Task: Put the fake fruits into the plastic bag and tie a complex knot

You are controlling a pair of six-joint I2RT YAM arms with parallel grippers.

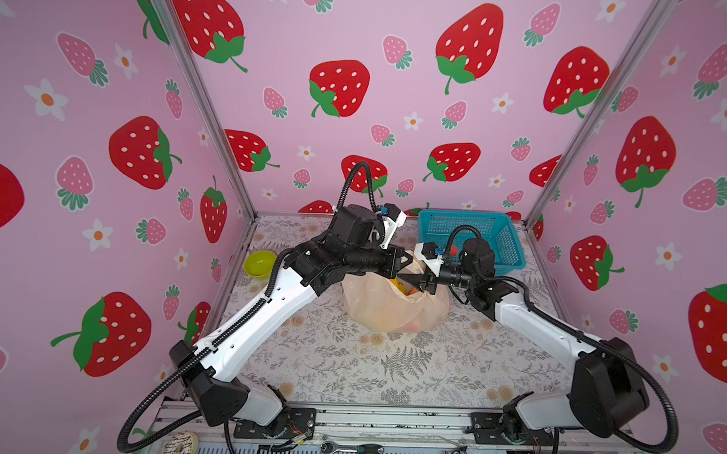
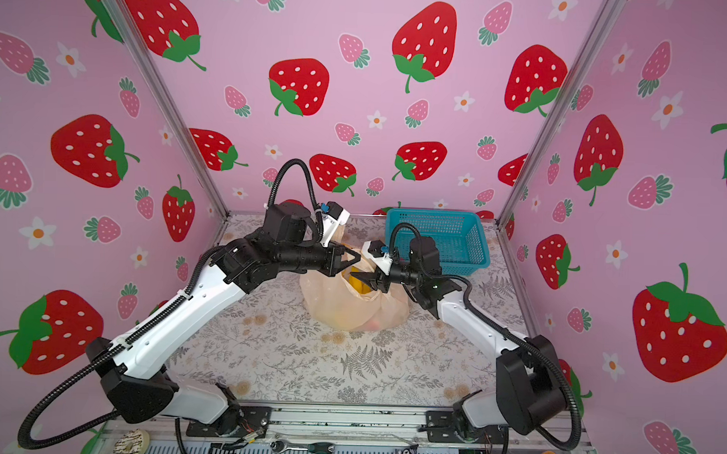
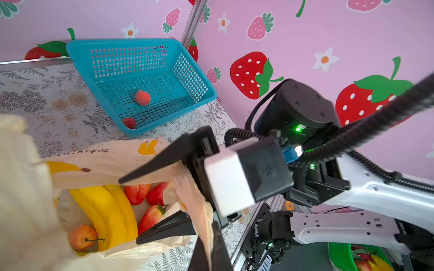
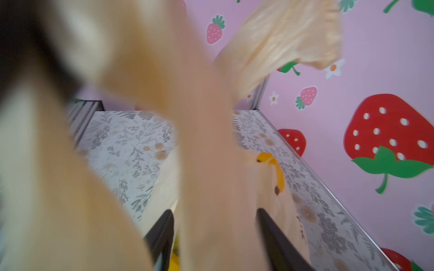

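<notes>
The plastic bag point(image 1: 375, 307) point(image 2: 334, 310) stands mid-table with its mouth open. The left wrist view looks into it: yellow bananas point(image 3: 110, 211), strawberries point(image 3: 137, 193) and a small orange-red fruit point(image 3: 82, 237) lie inside. My left gripper point(image 1: 409, 259) point(image 2: 354, 257) point(image 3: 208, 234) is shut on a peach handle strip point(image 3: 199, 211) above the mouth. My right gripper point(image 1: 403, 279) point(image 2: 359, 282) point(image 3: 129, 211) point(image 4: 215, 211) reaches over the mouth from the right. Its jaws stand apart, and a blurred handle strip point(image 4: 211, 164) runs between them. No knot is in view.
A blue mesh basket point(image 1: 478, 236) point(image 2: 448, 239) point(image 3: 141, 77) sits at the back right with a pink-red fruit point(image 3: 142, 97) and a dark red one point(image 3: 129, 122) in it. A lime-green bowl point(image 1: 260, 264) stands at the left edge. Pink walls close in on three sides.
</notes>
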